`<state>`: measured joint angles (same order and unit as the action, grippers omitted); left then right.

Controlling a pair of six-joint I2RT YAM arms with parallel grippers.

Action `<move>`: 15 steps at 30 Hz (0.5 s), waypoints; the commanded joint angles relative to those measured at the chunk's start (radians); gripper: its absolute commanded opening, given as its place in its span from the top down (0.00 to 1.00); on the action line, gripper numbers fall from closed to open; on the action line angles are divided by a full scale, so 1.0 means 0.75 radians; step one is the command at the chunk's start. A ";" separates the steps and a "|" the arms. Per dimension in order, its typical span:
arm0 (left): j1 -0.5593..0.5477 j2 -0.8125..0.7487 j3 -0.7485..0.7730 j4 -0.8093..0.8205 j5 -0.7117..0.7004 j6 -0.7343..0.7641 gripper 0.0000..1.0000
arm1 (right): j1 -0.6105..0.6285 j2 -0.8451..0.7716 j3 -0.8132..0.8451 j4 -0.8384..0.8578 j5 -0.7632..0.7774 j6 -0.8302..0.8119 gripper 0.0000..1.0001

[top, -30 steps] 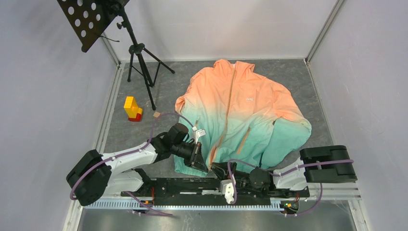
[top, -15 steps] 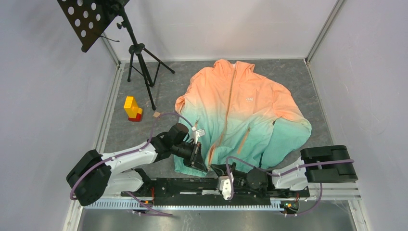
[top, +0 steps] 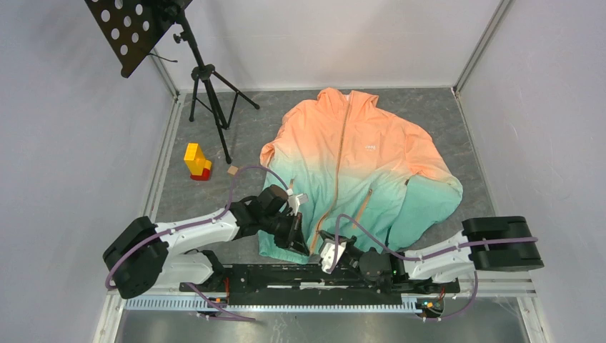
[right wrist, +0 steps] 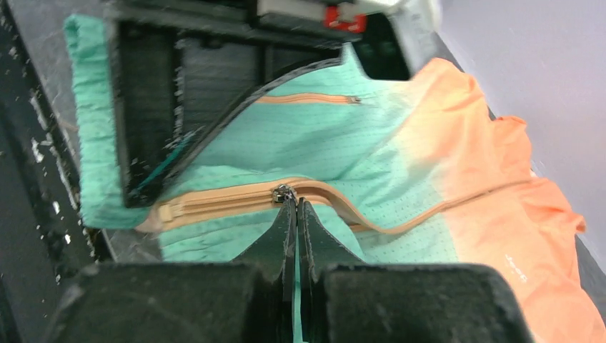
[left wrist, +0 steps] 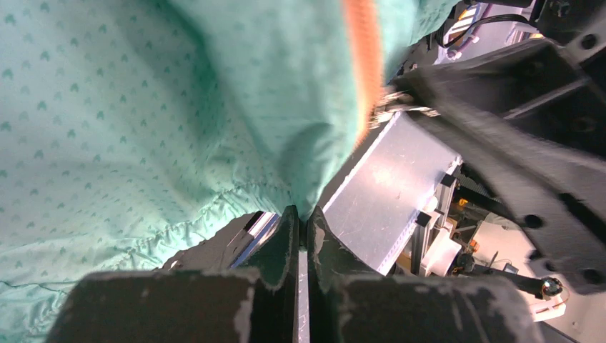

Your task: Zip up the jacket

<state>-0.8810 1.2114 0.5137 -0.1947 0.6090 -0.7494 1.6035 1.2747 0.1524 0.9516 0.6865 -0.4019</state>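
Jacket (top: 361, 171): spread flat on the table (top: 443, 121), peach collar far, teal hem at the near edge by the arm bases
Left gripper (left wrist: 300, 223): jaws pressed together on a fold of the teal hem, just beside the bottom end of the centre zipper (right wrist: 221, 200)
Right gripper (right wrist: 296, 209): jaws closed tight at the slider (right wrist: 284, 193), seemingly on its pull tab; tab itself hidden between the fingers
Zipper state: tapes joined from hem end up to the slider; beyond it, too fine to tell whether meshed
Handling: thin, light, soft cloth, likely slippery; prone to bunch and ride along with the slider unless the hem is pinned taut
Where to hold: hem close beside the zipper base for anchoring, pull tab for drawing toward the collar
Containers: none on the table; nearest thing is a pocket
Pocket zip (right wrist: 307, 98): shut, contents not visible
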 commanded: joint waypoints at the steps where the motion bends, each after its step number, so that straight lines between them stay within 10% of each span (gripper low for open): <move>1: -0.023 0.021 0.021 -0.132 -0.027 0.038 0.98 | -0.017 -0.158 -0.015 -0.056 0.272 0.069 1.00; 7: -0.032 0.015 0.045 -0.169 -0.040 0.058 0.98 | -0.090 -0.210 0.029 -0.219 0.355 0.060 1.00; 15: -0.040 -0.004 0.013 -0.178 -0.100 0.024 0.98 | -0.541 -0.182 0.248 -0.621 -0.083 0.068 1.00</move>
<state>-0.8944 1.2182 0.5365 -0.2470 0.5495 -0.7448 1.3140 1.1324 0.2386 0.6281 0.6899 -0.3222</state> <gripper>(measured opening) 0.050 0.009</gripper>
